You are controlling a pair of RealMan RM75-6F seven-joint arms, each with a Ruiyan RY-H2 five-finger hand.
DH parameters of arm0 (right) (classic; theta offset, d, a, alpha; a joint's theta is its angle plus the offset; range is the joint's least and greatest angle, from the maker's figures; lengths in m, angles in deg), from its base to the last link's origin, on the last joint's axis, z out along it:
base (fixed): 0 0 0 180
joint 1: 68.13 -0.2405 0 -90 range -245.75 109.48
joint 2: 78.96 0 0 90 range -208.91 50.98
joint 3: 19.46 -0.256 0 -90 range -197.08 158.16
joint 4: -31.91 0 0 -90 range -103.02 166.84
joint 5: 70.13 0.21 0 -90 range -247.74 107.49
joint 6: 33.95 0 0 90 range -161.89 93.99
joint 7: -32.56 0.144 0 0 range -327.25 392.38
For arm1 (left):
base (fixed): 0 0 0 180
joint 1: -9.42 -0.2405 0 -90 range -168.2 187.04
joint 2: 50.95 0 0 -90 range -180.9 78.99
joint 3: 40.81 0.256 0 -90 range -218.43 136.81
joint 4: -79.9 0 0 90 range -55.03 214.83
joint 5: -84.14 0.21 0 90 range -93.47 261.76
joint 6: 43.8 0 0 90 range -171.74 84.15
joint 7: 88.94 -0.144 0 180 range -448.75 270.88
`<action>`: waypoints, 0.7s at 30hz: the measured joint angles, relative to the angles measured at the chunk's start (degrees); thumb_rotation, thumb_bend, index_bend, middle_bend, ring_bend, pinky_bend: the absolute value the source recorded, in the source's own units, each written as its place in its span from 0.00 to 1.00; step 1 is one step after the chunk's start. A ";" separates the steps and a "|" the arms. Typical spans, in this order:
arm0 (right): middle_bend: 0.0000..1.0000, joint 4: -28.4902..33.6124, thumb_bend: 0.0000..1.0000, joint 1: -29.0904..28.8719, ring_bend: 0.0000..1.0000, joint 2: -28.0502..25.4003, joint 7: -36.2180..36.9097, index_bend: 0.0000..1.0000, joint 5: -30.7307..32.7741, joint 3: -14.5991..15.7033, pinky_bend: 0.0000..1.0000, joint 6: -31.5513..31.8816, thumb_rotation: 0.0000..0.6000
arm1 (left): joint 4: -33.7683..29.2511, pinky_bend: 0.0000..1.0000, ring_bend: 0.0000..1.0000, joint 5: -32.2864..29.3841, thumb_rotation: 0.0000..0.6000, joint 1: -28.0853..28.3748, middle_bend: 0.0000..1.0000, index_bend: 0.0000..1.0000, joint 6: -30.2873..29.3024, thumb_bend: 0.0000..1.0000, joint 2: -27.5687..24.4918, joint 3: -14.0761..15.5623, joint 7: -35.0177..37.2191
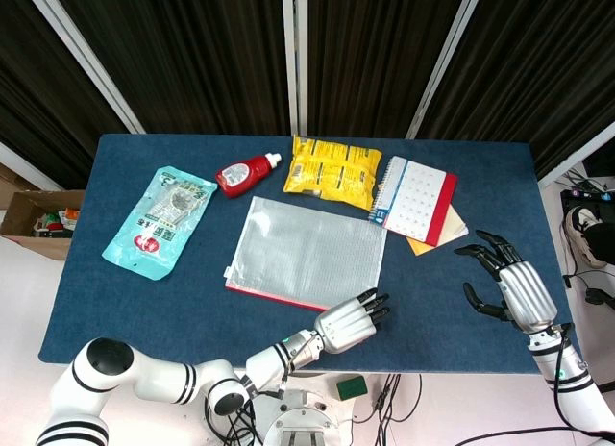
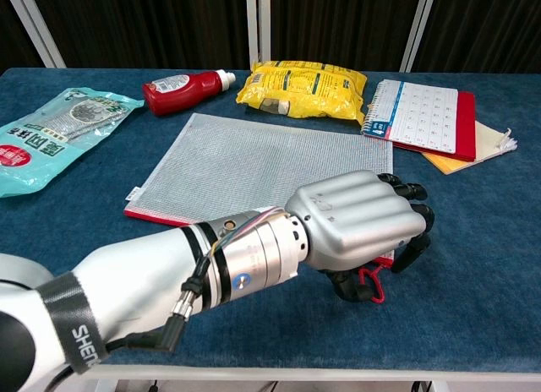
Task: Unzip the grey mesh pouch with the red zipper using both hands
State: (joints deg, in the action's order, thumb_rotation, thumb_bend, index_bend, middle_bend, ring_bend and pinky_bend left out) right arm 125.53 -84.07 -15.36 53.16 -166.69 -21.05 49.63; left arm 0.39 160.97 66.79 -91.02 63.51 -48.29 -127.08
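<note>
The grey mesh pouch [image 1: 303, 244] [image 2: 262, 164] lies flat in the middle of the blue table [image 1: 144, 302], with its red zipper [image 1: 274, 294] [image 2: 165, 216] along the near edge. My left hand [image 1: 353, 321] [image 2: 359, 219] sits at the pouch's near right corner, fingers curled in. In the chest view its thumb and a finger pinch the red zipper pull [image 2: 370, 284], which loops out beneath it. My right hand [image 1: 504, 283] hovers over the table well right of the pouch, fingers spread and holding nothing; the chest view does not show it.
Behind the pouch lie a red squeeze bottle [image 1: 245, 173], a yellow snack packet [image 1: 332, 170] and a spiral calendar [image 1: 415, 198] on a red and a yellow sheet. A teal packet [image 1: 159, 220] lies at the left. A cardboard box [image 1: 34, 220] stands off the table's left edge.
</note>
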 measured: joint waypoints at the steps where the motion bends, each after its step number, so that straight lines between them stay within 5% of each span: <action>1: 0.31 -0.03 0.44 0.03 0.08 0.01 0.03 0.29 0.02 0.01 0.16 0.01 1.00 | 0.28 0.12 0.04 -0.13 1.00 0.06 0.17 0.48 0.07 0.23 0.13 0.03 -0.23; 21: 0.31 -0.50 0.43 0.19 0.08 -0.01 0.66 0.29 0.05 -0.02 0.16 0.04 1.00 | 2.13 0.12 0.04 -2.53 1.00 -0.14 0.17 0.51 0.43 0.21 0.94 1.33 -2.66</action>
State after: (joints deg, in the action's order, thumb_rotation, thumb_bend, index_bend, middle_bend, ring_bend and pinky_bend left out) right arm 125.02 -83.88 -15.37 53.82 -166.64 -21.07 49.67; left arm 2.52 158.44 66.66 -90.59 64.45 -46.96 -129.75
